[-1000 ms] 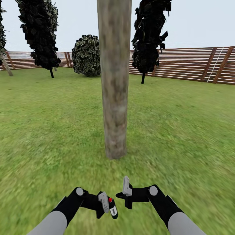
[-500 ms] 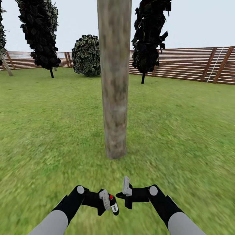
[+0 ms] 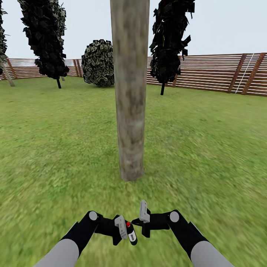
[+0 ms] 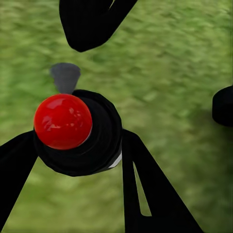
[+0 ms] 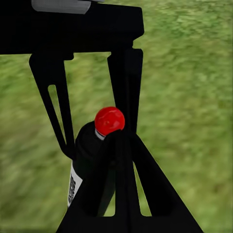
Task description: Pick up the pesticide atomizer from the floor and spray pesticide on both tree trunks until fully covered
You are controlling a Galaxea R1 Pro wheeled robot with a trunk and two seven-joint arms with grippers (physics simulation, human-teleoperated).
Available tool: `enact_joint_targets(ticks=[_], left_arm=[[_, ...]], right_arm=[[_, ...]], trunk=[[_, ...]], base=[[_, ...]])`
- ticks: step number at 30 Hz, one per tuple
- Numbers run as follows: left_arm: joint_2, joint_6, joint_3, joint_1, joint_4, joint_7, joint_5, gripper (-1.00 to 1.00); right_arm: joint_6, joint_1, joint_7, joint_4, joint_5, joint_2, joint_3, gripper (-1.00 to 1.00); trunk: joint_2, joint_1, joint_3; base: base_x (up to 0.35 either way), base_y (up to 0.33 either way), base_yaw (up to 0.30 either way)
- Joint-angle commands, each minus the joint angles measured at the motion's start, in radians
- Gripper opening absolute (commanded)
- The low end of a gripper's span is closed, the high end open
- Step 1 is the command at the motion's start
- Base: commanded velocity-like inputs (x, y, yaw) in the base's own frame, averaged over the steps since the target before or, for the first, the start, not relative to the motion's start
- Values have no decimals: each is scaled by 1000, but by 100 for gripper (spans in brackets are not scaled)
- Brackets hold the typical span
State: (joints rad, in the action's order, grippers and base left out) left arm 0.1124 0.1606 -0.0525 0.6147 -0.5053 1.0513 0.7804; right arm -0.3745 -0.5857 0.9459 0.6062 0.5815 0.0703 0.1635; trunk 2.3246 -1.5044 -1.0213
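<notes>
One tree trunk (image 3: 129, 92), thick and mottled grey-tan, rises from the grass floor (image 3: 55, 148) straight ahead. Low in front of me, my left gripper (image 3: 125, 233) is shut on the pesticide atomizer (image 3: 132, 236), a small black bottle with a red cap. In the left wrist view the atomizer (image 4: 94, 143) sits between the two black fingers (image 4: 150, 194), red cap toward the camera. My right gripper (image 3: 143, 219) hangs close beside it, apart from the bottle. In the right wrist view its fingers (image 5: 128, 194) meet at the tip with nothing between them, and the atomizer (image 5: 85, 155) stands just beyond.
Two thin-trunked dark-leaved trees (image 3: 44, 37) (image 3: 168, 40) and a round bush (image 3: 98, 63) stand farther back. A brown slatted fence (image 3: 215, 72) rings the lawn. A slanted trunk (image 3: 7, 76) shows at the far left. Open grass surrounds the near trunk.
My left gripper has carried the atomizer slightly to the right, closer to the right gripper. The right arm and the view have stayed put.
</notes>
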Motion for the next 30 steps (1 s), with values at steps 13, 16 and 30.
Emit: enact_joint_targets(ticks=[13, 16, 30], left_arm=[[1, 11, -6, 0, -1, 3, -8, -100], [2, 11, -7, 0, 0, 3, -9, -100], [4, 12, -7, 0, 3, 3, -50, -100]], right_arm=[[-4, 0, 1, 0, 9, 0, -1, -100], [-4, 0, 1, 0, 9, 0, -1, -100], [-4, 0, 1, 0, 9, 0, -1, -100]], trunk=[[0, 0, -1], [0, 0, -1], [0, 0, -1]], base=[[0, 0, 0], [0, 0, 0], [0, 0, 0]])
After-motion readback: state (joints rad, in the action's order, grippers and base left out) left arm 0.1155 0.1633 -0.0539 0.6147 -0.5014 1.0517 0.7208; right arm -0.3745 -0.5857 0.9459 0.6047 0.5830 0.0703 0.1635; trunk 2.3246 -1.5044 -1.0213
